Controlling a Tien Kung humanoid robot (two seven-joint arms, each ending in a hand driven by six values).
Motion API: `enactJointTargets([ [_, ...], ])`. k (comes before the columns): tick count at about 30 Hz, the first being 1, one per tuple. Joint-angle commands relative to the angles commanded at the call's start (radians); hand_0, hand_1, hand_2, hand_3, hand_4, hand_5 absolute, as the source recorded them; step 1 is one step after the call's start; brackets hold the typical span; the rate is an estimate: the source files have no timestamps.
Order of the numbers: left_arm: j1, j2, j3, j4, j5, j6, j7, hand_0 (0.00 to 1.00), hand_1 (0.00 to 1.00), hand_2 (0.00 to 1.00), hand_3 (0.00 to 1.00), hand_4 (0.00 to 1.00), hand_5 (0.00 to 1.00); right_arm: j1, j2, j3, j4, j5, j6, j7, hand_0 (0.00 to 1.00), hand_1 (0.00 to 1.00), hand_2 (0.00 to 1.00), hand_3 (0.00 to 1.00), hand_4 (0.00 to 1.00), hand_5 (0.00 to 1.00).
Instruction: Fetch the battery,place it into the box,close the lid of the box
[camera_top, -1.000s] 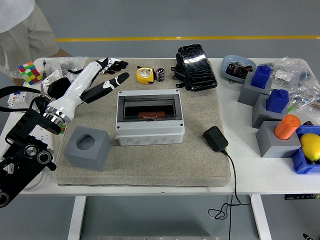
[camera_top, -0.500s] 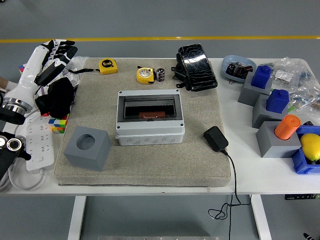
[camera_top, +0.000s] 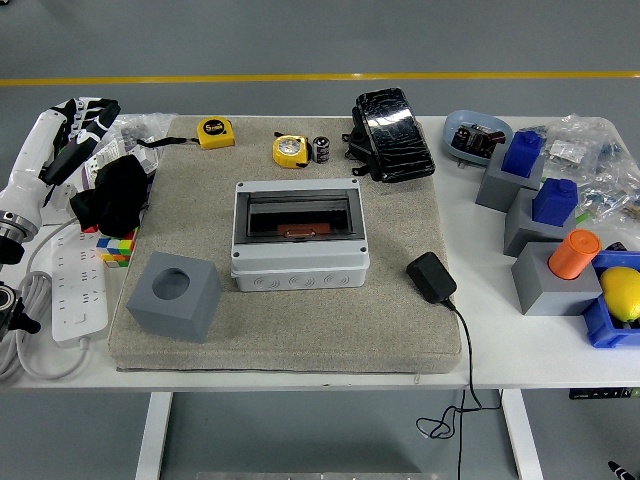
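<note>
Judging from where things lie, the fetching step has not begun: the battery (camera_top: 321, 149), a small dark cylinder, stands upright on the grey mat at the far side of the worktop (camera_top: 490, 365), just beside the yellow tape measure (camera_top: 290, 150) and apart from the box (camera_top: 299, 235). That box sits mid-mat with its clear lid (camera_top: 299, 213) seemingly down over the window, though the glare makes this hard to confirm; something reddish shows through it. Only the left hand (camera_top: 82, 118) is in view, raised at the far left edge above a black cloth (camera_top: 118, 192) and well away from the battery; its fingers (camera_top: 97, 108) look extended and open and hold nothing. The right arm is not visible. The next move, as I read it, calls for the left hand to travel rightward across the mat past a second tape measure (camera_top: 215, 131) and close on the battery from above without knocking it over; the lid would likely need lifting before the battery can go in.
</note>
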Motion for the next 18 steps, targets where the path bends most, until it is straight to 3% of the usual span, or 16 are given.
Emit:
enactJointTargets([
  [18,0.007,-0.007,-0.035,-0.007,0.001,-0.001,-0.011,0.690,0.751,0.737,0.737,0.998,0.998,0.004,-0.013,0.002,0.000,-0.004,0.002,-0.003,0.636,0.669,0.668,0.546,0.980,0.394],
])
